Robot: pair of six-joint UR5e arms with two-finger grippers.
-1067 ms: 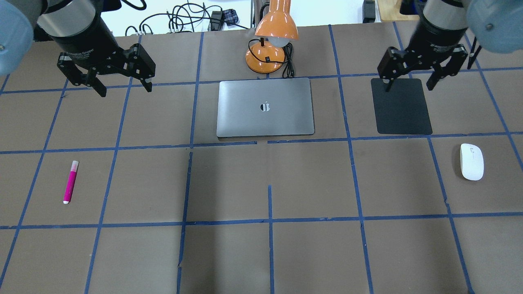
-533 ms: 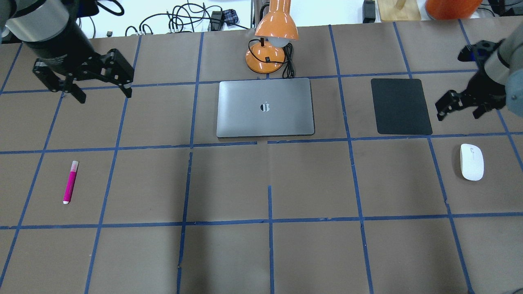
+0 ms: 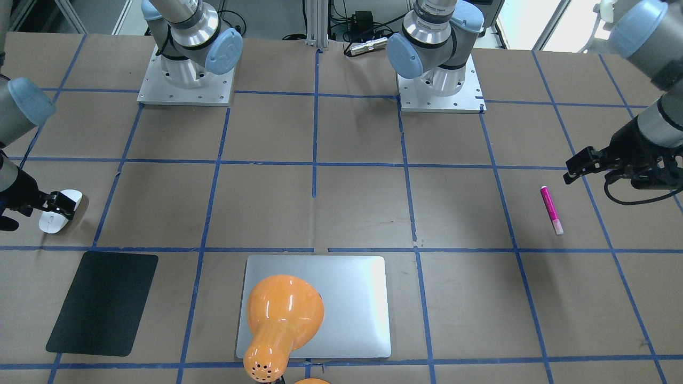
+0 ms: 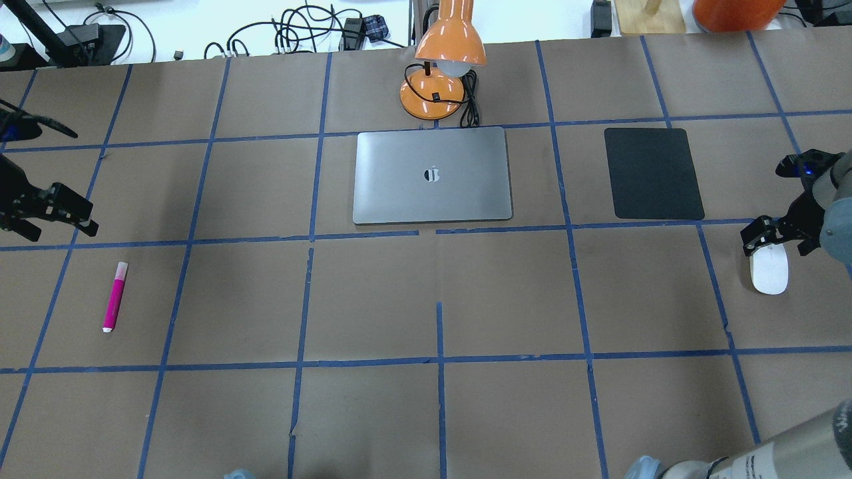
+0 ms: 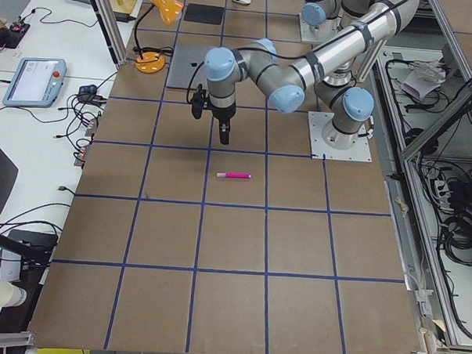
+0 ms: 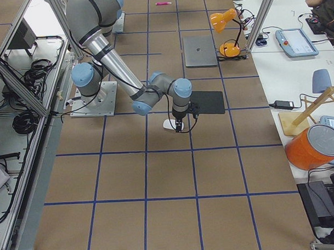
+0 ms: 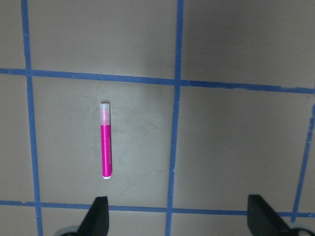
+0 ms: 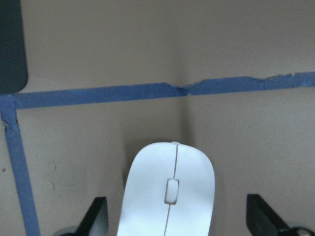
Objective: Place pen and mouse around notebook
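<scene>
The magenta pen [image 4: 114, 296] lies alone on the brown table at the left; the left wrist view shows the pen [image 7: 106, 140] ahead of my open left gripper [image 7: 179, 221], apart from it. That left gripper [image 4: 56, 226] hovers just beyond the pen near the table's left edge. The white mouse [image 4: 769, 271] rests at the right, and my right gripper [image 4: 775, 245] hangs open over its far end. In the right wrist view the mouse [image 8: 167, 196] sits between the spread fingertips [image 8: 96, 219]. The silver notebook [image 4: 432, 174] lies closed at the centre back.
A black mat [image 4: 653, 173] lies right of the notebook. An orange desk lamp [image 4: 442, 66] with a cord stands just behind the notebook and covers part of it in the front-facing view. Blue tape lines grid the table.
Both arms have swung outward and toward the robot. The left gripper has come down near the pen, and the right gripper has moved from beside the mat to over the mouse.
</scene>
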